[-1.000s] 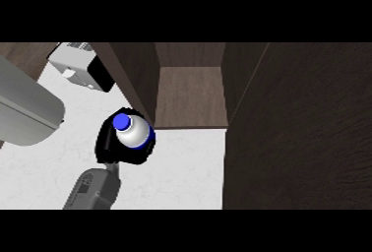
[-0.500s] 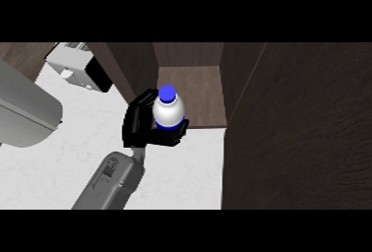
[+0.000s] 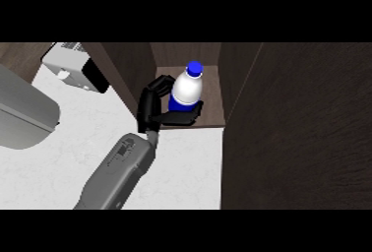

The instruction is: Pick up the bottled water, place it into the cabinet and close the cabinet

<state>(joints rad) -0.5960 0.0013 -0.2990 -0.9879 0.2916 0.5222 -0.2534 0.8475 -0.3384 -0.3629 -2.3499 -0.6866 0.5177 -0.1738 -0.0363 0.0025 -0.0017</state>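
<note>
Robot hand [image 3: 156, 106] grips white, blue-capped bottled water [image 3: 187, 88], seemingly inside cabinet [image 3: 134, 69].

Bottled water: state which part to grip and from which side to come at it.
Grip the blue lower body of the bottled water, below the white part, coming from its left, as the black hand does now. The bottle stands roughly upright at the cabinet opening with dark walls close beside it, so a side wrap around the straight lower part suits it.

No readable text, labels or numbers anywhere.
</note>
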